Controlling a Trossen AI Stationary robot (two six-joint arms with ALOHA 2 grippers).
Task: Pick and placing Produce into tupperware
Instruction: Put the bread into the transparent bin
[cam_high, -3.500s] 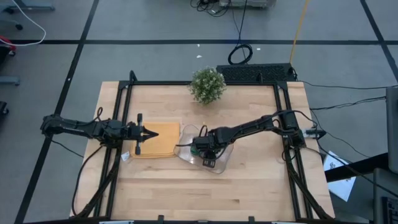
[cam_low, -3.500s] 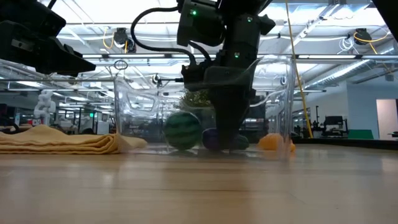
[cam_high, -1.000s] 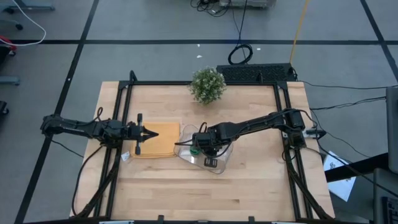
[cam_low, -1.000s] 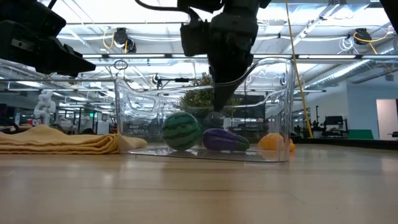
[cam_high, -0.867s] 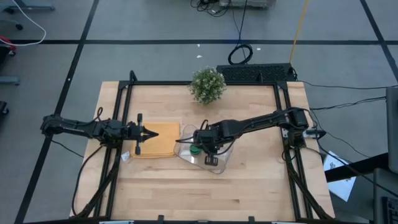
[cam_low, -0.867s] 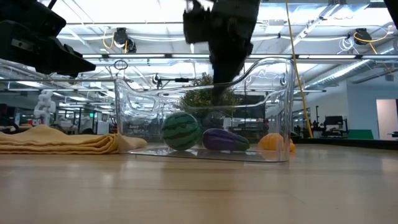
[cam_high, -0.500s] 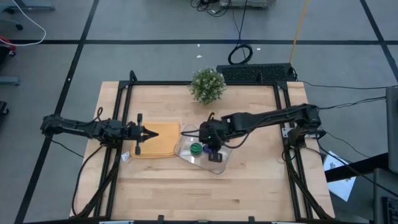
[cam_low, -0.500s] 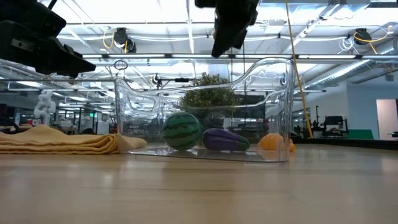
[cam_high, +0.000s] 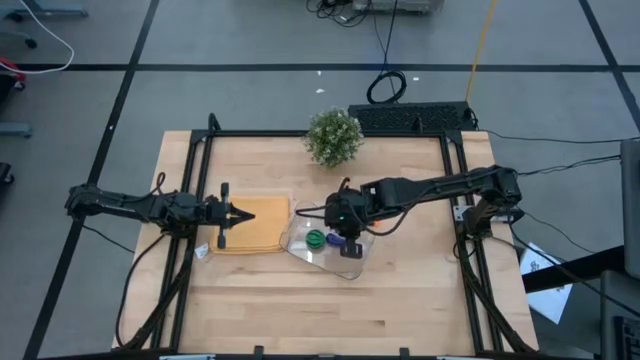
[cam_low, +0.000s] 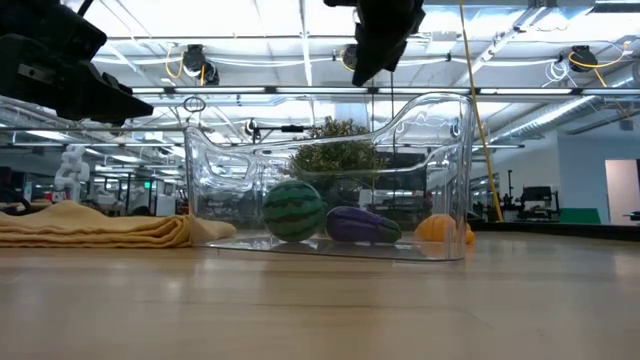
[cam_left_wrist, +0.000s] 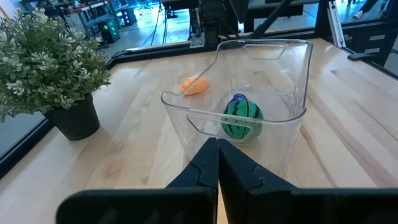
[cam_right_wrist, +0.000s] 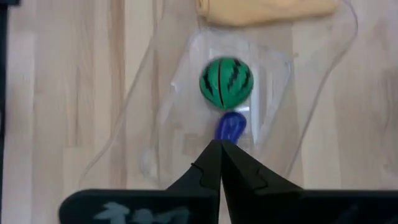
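Note:
The clear tupperware (cam_low: 440, 130) stands mid-table. On its floor rest the round green piece (cam_right_wrist: 226, 83) and, touching it, the purple piece (cam_right_wrist: 231, 126). The orange piece (cam_left_wrist: 195, 84) lies by the tupperware's side wall; whether inside or outside, I cannot tell. My right gripper (cam_right_wrist: 219, 144) hangs shut above the tupperware (cam_high: 303, 248), pointing down over the purple piece, well above the rim in the low view (cam_low: 362, 72). My left gripper (cam_high: 240, 213) is shut and level over the tan mat (cam_high: 262, 225), pointing at the tupperware (cam_left_wrist: 292, 81).
A potted plant (cam_high: 333, 136) stands at the table's far edge, behind the tupperware. The folded tan mat (cam_low: 90, 225) lies left of the tupperware, touching its left end. Bare wood lies along the near edge and on the right.
My right gripper has risen straight out of the tupperware, from just above the purple piece to well over the rim, drifting a little toward the far right. The green, purple and orange pieces have stayed where they lay.

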